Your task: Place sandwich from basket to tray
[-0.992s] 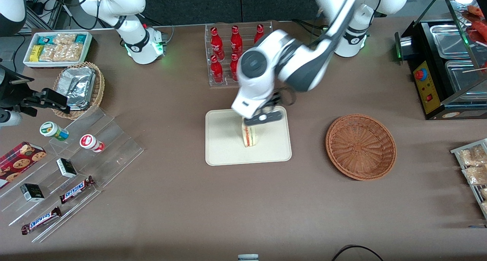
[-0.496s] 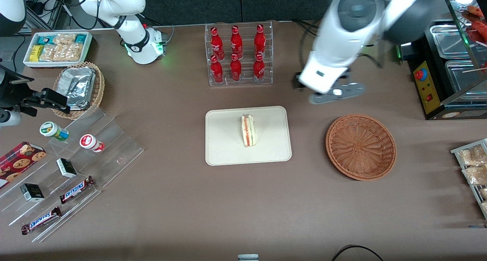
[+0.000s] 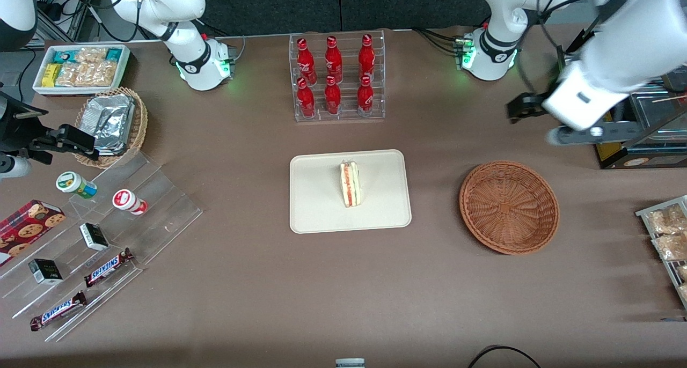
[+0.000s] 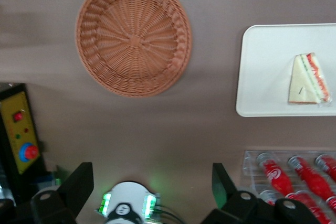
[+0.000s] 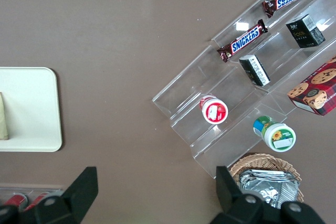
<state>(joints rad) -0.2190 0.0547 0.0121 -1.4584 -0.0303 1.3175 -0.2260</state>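
The sandwich (image 3: 350, 184) stands on its edge in the middle of the cream tray (image 3: 316, 207), with its red and green filling stripe showing. It also shows on the tray (image 4: 268, 77) in the left wrist view (image 4: 308, 80). The reddish-brown wicker basket (image 3: 509, 207) is empty and sits beside the tray, toward the working arm's end; the left wrist view shows it (image 4: 134, 35) too. My left gripper (image 3: 589, 134) is open and empty, high above the table, farther from the front camera than the basket and next to the black cabinet. Its fingers (image 4: 79, 184) stand wide apart.
A clear rack of red bottles (image 3: 335, 78) stands farther from the camera than the tray. A black food cabinet (image 3: 628, 100) and a rack of snack bags (image 3: 668, 234) are at the working arm's end. A stepped clear display (image 3: 96, 239), a foil-packet basket (image 3: 115, 124) and a white snack box (image 3: 80, 67) are at the parked arm's end.
My gripper was over the sandwich on the tray one second ago. It has risen and swung past the basket toward the working arm's end. The sandwich stays on the tray.
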